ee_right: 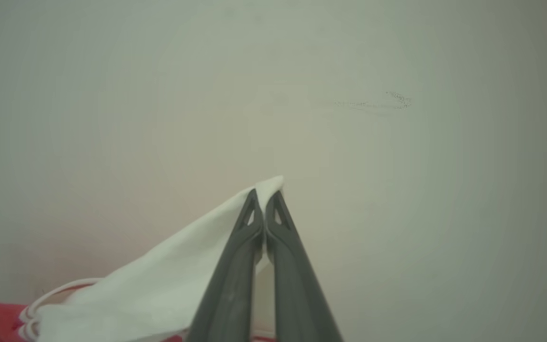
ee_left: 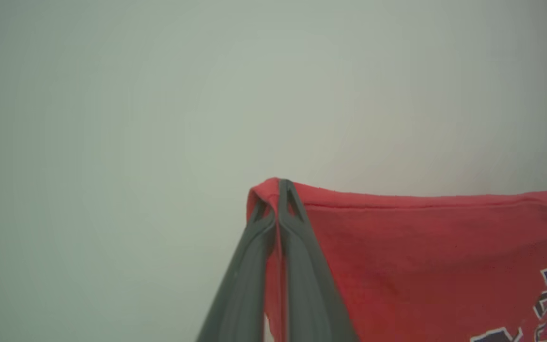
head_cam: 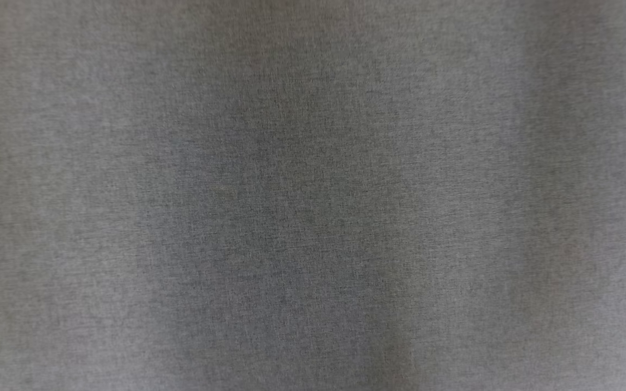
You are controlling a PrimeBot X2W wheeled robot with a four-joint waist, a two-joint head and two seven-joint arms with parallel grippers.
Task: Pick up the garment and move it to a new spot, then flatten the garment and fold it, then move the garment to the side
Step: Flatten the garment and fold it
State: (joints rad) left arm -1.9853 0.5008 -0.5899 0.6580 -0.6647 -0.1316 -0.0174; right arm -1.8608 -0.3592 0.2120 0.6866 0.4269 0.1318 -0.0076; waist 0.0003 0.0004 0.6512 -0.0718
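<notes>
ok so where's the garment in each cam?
Head view: blurred grey weave, close up; cannot tell if it is the garment.
Left wrist view: garment, red with lettering, lower right; top corner pinched in the left gripper fingers.
Right wrist view: its white part lower left, tip pinched by the right gripper; red at the bottom-left corner.
Shared landmark: pale background behind both wrist views.

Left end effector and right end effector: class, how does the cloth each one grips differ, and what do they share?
The left end effector pinches the red edge of the garment; the right end effector pinches white cloth. The red edge runs taut sideways; the white cloth hangs slack. Both are shut on fabric.
</notes>
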